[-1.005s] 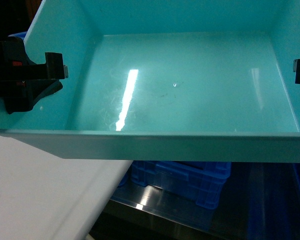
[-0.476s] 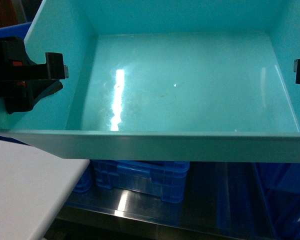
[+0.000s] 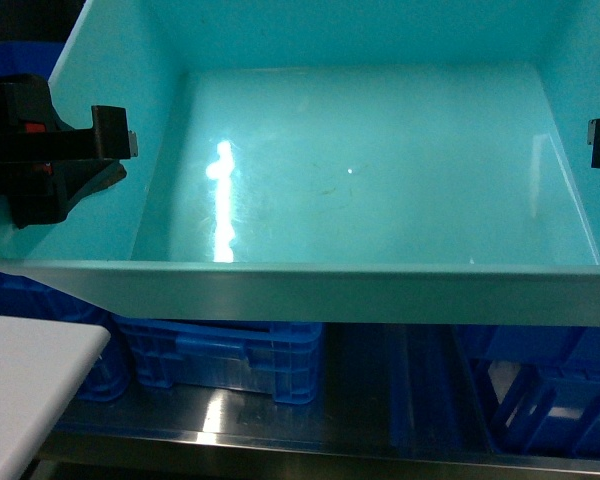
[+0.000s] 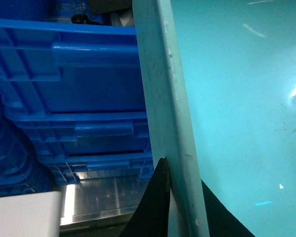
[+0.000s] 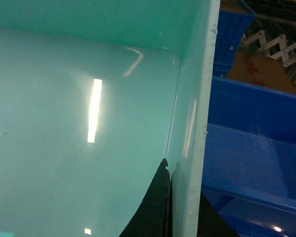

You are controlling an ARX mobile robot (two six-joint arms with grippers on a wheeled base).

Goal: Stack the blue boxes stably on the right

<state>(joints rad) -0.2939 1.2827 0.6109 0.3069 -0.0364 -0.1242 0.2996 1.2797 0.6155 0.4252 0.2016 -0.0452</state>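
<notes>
You see the tub in plain light turquoise — smooth, no pattern. Below it the ribbed crates are dark blue, and the worktop corner is white — both tools black.

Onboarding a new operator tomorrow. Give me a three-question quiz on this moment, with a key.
1. True or false: the turquoise tub has loose items in it.
2. Where does the left gripper hold the tub? A) a side wall's rim B) the floor C) a handle
3. Fill in: seen from the head camera, the ribbed crates under the tub are dark ____.

Key: 1. False, only light glare shows on its floor. 2. A, one finger outside the wall and one inside; the right gripper does likewise on the opposite wall. 3. blue.
</notes>
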